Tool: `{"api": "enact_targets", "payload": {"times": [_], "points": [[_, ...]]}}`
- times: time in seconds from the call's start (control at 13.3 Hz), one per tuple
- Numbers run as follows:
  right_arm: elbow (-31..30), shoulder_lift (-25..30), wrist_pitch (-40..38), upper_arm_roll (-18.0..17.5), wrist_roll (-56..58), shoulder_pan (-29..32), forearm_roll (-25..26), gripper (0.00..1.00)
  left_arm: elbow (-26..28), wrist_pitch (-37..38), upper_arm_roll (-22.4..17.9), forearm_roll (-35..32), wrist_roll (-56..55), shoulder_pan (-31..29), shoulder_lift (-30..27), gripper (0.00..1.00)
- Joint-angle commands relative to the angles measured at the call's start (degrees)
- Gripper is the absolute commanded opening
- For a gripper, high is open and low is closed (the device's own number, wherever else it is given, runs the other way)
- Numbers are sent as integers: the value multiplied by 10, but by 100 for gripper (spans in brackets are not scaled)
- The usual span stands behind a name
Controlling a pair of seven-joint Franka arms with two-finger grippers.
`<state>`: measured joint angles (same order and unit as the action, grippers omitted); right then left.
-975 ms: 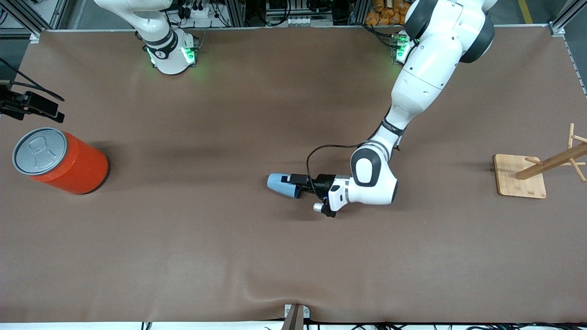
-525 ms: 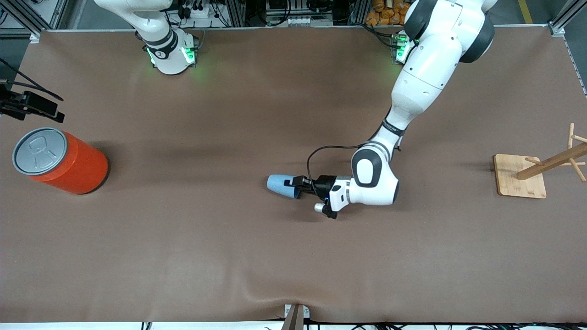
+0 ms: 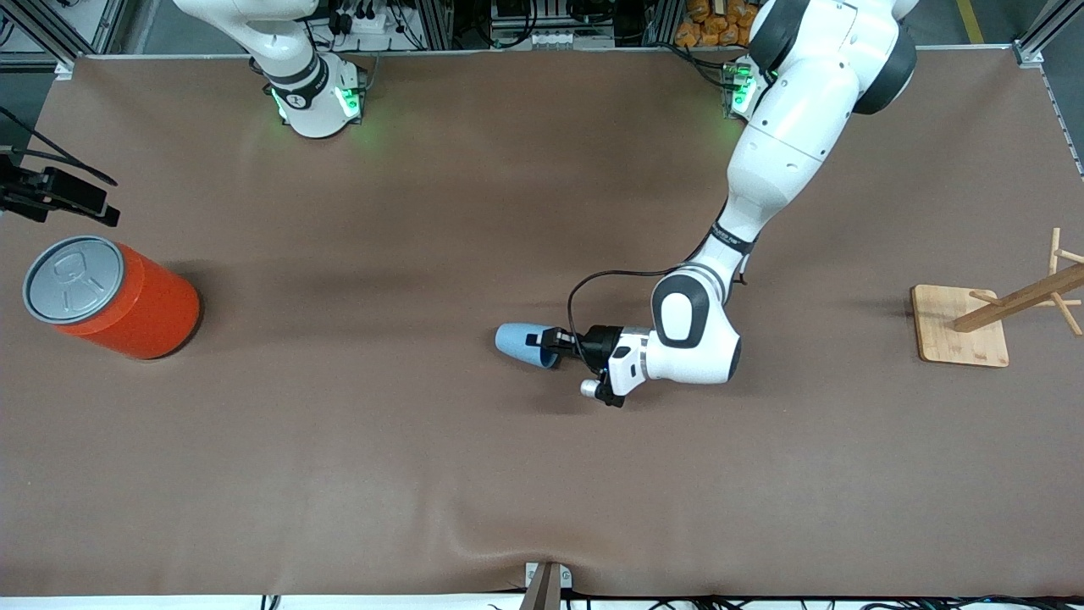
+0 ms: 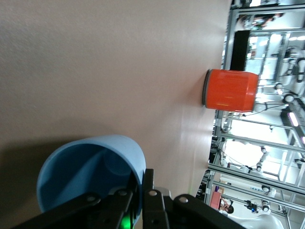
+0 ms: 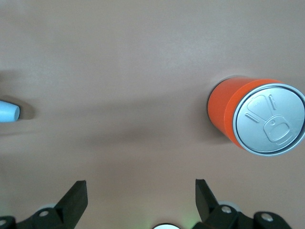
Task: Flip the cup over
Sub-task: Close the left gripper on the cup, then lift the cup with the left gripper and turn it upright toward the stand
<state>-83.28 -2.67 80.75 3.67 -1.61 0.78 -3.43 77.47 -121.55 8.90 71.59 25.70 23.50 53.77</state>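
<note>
The light-blue cup (image 3: 517, 342) is on its side near the middle of the brown table (image 3: 423, 457), its open mouth toward the left arm's end. My left gripper (image 3: 542, 341) is shut on its rim, one finger inside the mouth and one outside. In the left wrist view the cup (image 4: 90, 167) shows its hollow inside, with its wall pinched in the left gripper (image 4: 142, 191). I cannot tell whether the cup touches the table. My right gripper (image 3: 76, 202) waits open and empty above the right arm's end of the table; its view (image 5: 140, 191) shows the cup (image 5: 8, 111) far off.
A large orange can (image 3: 110, 296) with a grey lid stands at the right arm's end; it also shows in the left wrist view (image 4: 231, 90) and the right wrist view (image 5: 255, 119). A wooden rack on a square base (image 3: 961, 326) stands at the left arm's end.
The left wrist has shifted slightly toward the left arm's end of the table. The cup has barely moved. The right arm has not moved.
</note>
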Motion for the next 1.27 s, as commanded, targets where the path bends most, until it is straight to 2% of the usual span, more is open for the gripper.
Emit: {"api": "enact_targets", "payload": {"times": [0.0, 0.15, 0.45, 0.6, 0.75, 1.05, 1.2], "points": [[3, 10, -6, -2, -8, 3, -9, 100, -2, -9, -5, -57, -82, 7, -36, 0], [3, 10, -6, -2, -8, 3, -8, 100, -1, -10, -12, -136, -146, 6, -71, 0], [3, 10, -10, 0, -8, 4, -8, 100, 7, -5, -12, -430, -325, -2, -143, 0], [3, 10, -11, 2, -8, 5, -8, 100, 18, 46, -11, -554, -378, -29, -179, 0], [3, 10, -11, 2, -8, 5, -8, 100, 33, 106, -12, -613, -385, -68, -214, 0], [3, 10, -11, 2, -8, 5, -8, 100, 170, 109, -10, -710, -375, -135, -316, 0], [3, 10, -11, 2, -8, 5, -8, 100, 265, 62, -10, -739, -375, -150, -371, 0]]}}
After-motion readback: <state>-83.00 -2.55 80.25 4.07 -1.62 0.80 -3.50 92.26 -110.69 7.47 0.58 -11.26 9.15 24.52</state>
